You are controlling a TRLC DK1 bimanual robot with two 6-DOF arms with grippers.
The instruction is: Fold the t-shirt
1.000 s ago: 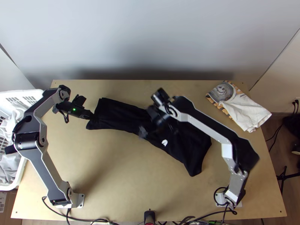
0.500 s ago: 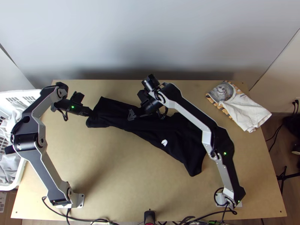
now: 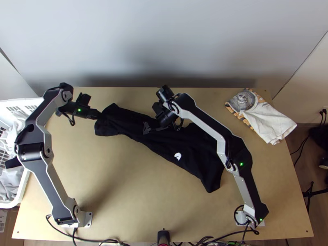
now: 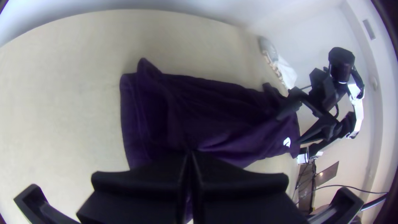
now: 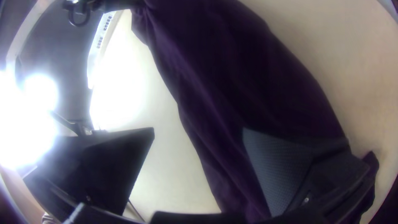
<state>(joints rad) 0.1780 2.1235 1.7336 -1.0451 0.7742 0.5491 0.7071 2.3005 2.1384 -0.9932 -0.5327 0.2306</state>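
The black shirt lies in a slanting band across the middle of the surface, from the far left towards the right and nearer the arms' bases. It is narrow and rumpled along the left part, broader at the right, with one corner pointing at the near edge. A small white mark shows on the broader part. How many layers lie in it I can't tell.

The left gripper is at the shirt's left end, its jaws together and clamped on the cloth there. Creases run out from that grip in the right wrist view, and the left wrist view shows the two fingers meeting over the cloth.

The right gripper is over the shirt's middle stretch with its jaws well apart. In the right wrist view one of them is over the shirt, the other over bare surface beside it. Whether either touches anything is hard to make out.

At the far right lies a loose white cloth, next to a printed piece with a patterned orange edge, possibly the same item. A white basket of pale cloths stands by the surface's left side.
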